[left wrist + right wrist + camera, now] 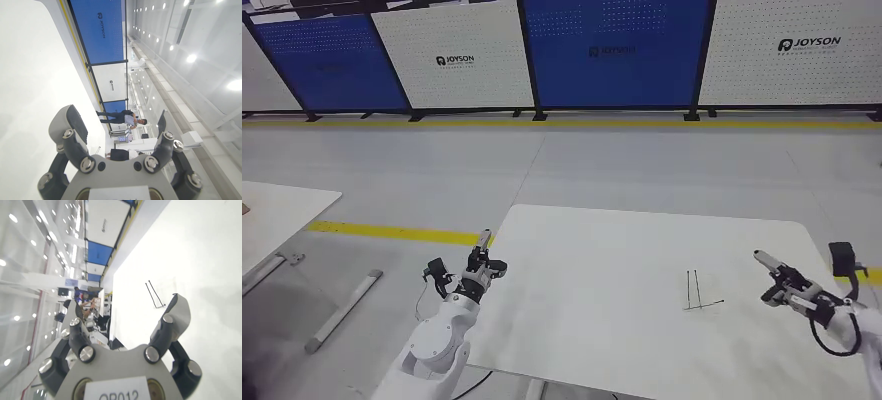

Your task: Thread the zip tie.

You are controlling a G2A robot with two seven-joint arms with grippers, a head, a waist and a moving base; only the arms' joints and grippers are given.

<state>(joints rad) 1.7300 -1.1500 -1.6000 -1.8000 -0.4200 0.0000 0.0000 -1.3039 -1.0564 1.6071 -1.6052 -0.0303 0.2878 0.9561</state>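
Toward three o'clock on the white rectangular desk [612, 250], thin black plastic zip ties [694, 288] lie near the right pincer [762, 258]; it and the nine-o'clock left pincer [483, 240] gape empty.

Three thin black strips lie on the white worktop [602, 250]. Two are long zip ties [689, 288], side by side. The third strip [707, 304] lies across their near ends and is too small to say whether it is the same kind. There are two arms and two hands, the left hand [483, 243] and the right hand [763, 259], and each hand has two fingers [75, 121]. Tables number two: the worktop and a second table [282, 210] at the left edge of the top view. Two blue panels [617, 55] stand in the wall behind.
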